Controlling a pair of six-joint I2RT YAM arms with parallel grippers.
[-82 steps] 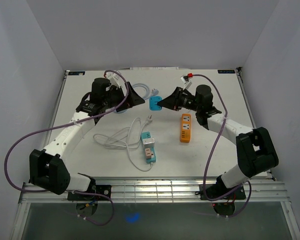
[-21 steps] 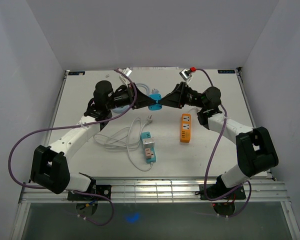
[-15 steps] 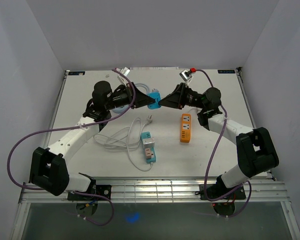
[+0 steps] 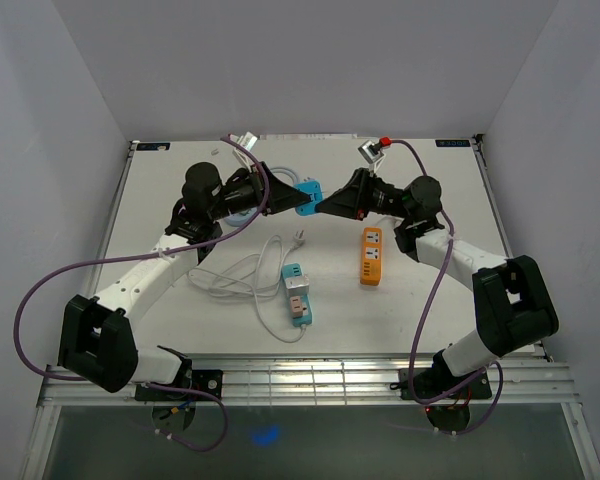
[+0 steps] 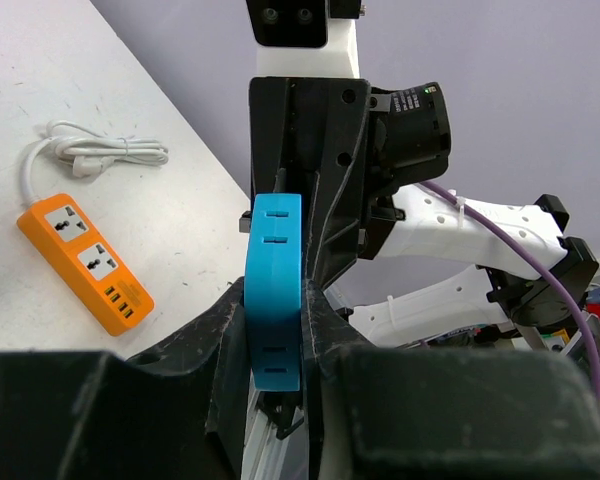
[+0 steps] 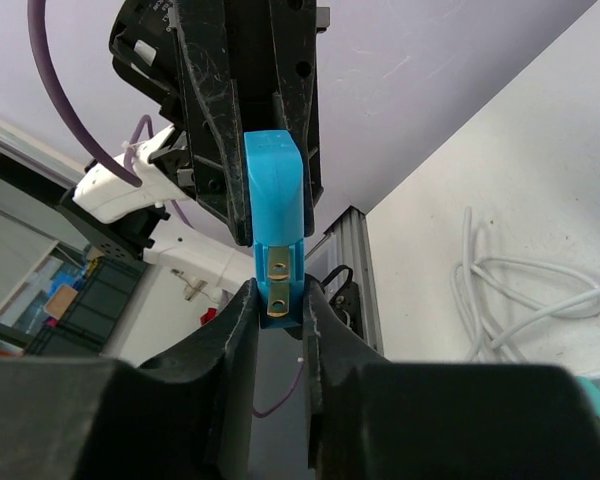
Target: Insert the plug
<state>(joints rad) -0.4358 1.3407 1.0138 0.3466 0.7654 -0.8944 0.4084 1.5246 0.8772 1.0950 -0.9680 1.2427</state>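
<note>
**Blue plug held in mid-air betw. L gripper and R gripper, tip to tip.**

L gripper: fingers pinch both sides of the plug body, slotted face twd. the L wrist cam. R gripper: fingers are pressed in on the opposite end of the plug, with the brass prongs at fingertip level. The plug sits directly betw. the two sets of fingertips, raised above the table. An orange power strip lies flat on the table, below the R gripper and twd. that arm's base. A teal/white power strip w/ a loose white cable lies below the L gripper, base side. Both strips are well apart from the plug.
</note>
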